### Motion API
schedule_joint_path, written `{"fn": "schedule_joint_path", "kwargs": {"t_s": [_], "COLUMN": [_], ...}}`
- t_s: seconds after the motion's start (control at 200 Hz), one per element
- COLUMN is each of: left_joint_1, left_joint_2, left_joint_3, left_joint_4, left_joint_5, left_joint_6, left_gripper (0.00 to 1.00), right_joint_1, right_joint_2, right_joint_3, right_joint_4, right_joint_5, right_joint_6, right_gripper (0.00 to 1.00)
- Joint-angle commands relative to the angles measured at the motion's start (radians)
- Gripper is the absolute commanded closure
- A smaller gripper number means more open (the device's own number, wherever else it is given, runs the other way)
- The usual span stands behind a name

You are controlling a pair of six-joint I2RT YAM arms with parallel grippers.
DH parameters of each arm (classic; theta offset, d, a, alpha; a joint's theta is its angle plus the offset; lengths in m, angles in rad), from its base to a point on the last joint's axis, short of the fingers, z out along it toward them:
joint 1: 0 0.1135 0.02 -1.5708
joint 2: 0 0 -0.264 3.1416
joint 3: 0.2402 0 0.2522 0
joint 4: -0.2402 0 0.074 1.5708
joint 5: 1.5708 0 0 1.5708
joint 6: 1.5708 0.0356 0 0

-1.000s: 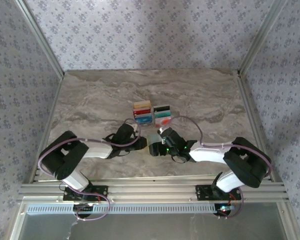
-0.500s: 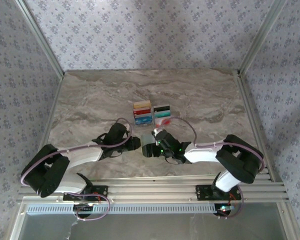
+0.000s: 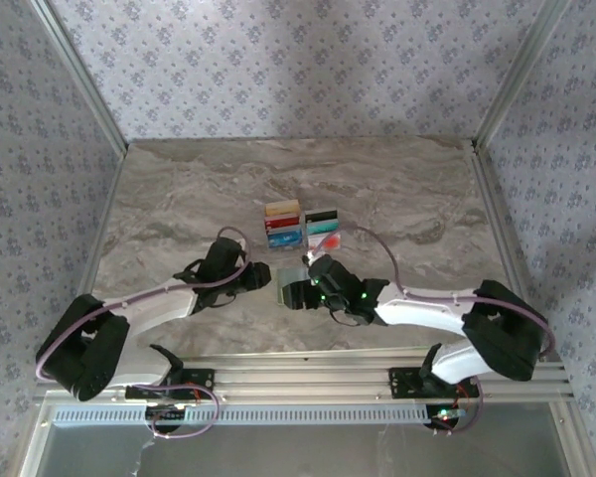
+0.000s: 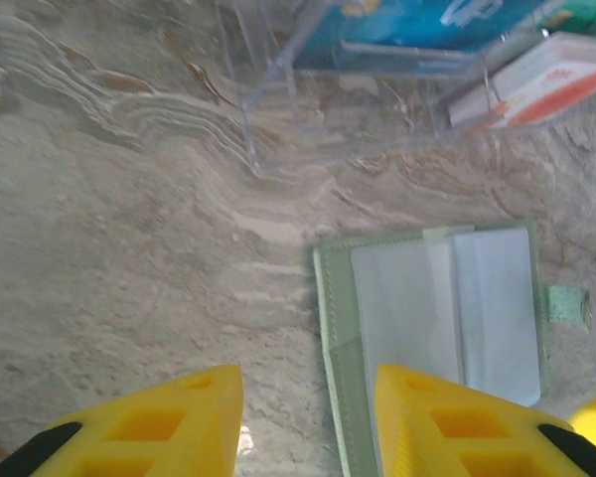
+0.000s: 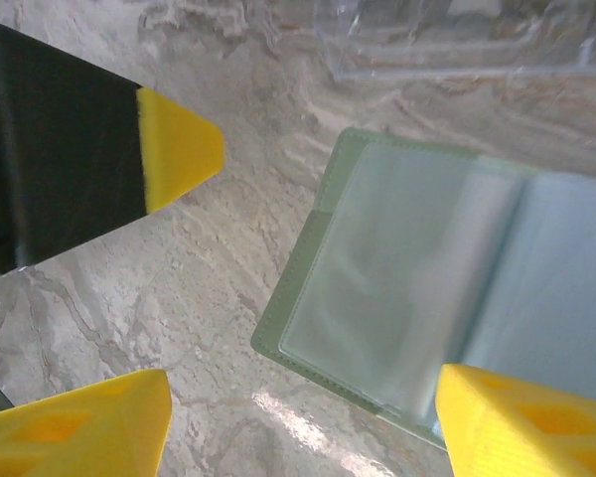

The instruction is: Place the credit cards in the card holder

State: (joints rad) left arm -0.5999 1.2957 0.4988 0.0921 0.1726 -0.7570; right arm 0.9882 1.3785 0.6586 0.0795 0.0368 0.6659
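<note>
The left gripper (image 4: 308,397) had just let go of the card holder (image 4: 437,328), which lay unfolded under the wide, empty right gripper (image 5: 298,397), so loading the credit cards (image 3: 284,225) could probably begin.

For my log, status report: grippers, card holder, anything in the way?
Left gripper open, right gripper open. Card holder open on table. Credit cards in clear rack; nothing in the way.

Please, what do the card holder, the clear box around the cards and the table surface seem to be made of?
Card holder: a matte sage-green cover, likely faux leather or fabric. Its inner pockets look like glossy clear plastic that catches the light.
Clear box: transparent hard plastic, probably acrylic, with bright edges.
Table: a marble pattern with grey-beige veins. Real stone or printed laminate, I cannot tell.
</note>
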Motion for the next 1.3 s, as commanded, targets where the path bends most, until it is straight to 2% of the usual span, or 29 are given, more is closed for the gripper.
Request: {"fn": "schedule_joint_path", "kwargs": {"t_s": [0.0, 0.08, 0.2, 0.375, 0.495, 0.615, 0.829, 1.299], "left_joint_1": [0.025, 0.043, 0.062, 0.071, 0.072, 0.076, 0.088, 0.120], "left_joint_2": [-0.001, 0.037, 0.114, 0.211, 0.266, 0.323, 0.378, 0.479], "left_joint_3": [0.045, 0.070, 0.116, 0.168, 0.195, 0.216, 0.230, 0.299], "left_joint_4": [0.009, 0.031, 0.065, 0.090, 0.093, 0.104, 0.113, 0.087], "left_joint_5": [0.029, 0.048, 0.081, 0.097, 0.099, 0.100, 0.105, 0.100], "left_joint_6": [-0.019, -0.026, -0.036, -0.032, -0.018, -0.007, 0.020, 0.068], "left_gripper": [0.63, 0.68, 0.81, 0.88, 0.89, 0.90, 0.91, 0.91], "right_joint_1": [-0.047, -0.105, -0.196, -0.351, -0.501, -0.589, -0.673, -0.740], "right_joint_2": [-0.059, -0.088, -0.105, -0.084, -0.014, 0.113, 0.364, 0.706], "right_joint_3": [0.041, 0.042, 0.054, 0.103, 0.151, 0.231, 0.408, 0.742], "right_joint_4": [-0.134, -0.153, -0.154, -0.153, -0.076, -0.012, 0.047, 0.001], "right_joint_5": [0.090, 0.094, 0.083, 0.058, -0.062, -0.183, -0.332, -0.516], "right_joint_6": [-0.028, -0.028, -0.028, -0.065, -0.075, -0.070, -0.057, -0.074], "right_gripper": [0.31, 0.37, 0.45, 0.50, 0.53, 0.56, 0.72, 0.76]}}
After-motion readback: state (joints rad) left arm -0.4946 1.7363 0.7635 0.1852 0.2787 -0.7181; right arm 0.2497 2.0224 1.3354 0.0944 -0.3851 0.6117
